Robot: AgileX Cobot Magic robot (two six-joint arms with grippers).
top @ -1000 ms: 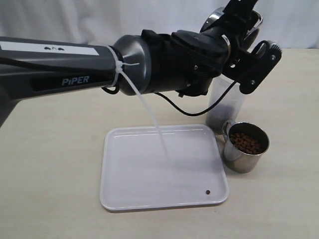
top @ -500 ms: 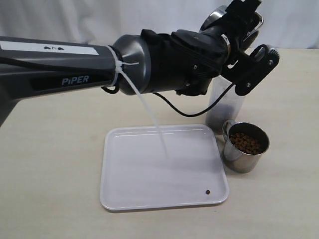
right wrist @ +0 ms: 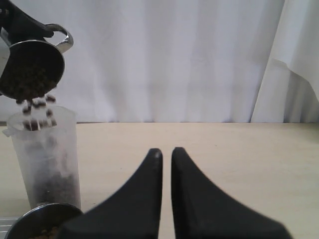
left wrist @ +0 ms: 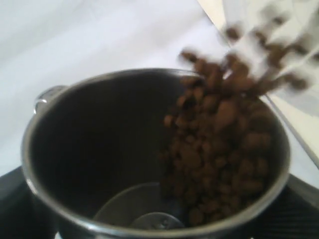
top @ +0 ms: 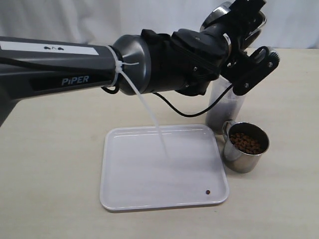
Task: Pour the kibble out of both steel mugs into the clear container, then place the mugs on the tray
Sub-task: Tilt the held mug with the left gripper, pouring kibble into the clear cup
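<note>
My left gripper is shut on a steel mug and holds it tipped over the clear container. In the left wrist view, kibble slides out over the mug's rim. From the right wrist view, pellets drop from the tilted mug into the container, which has a dark layer at its bottom. The second steel mug, full of kibble, stands by the white tray. My right gripper is shut and holds nothing.
One stray pellet lies in the tray's near right corner. The left arm's black cable hangs beside the container. A white curtain backs the table.
The left wrist has rolled a little further, tipping the held mug more over the container. The second mug, tray and container have not moved.
</note>
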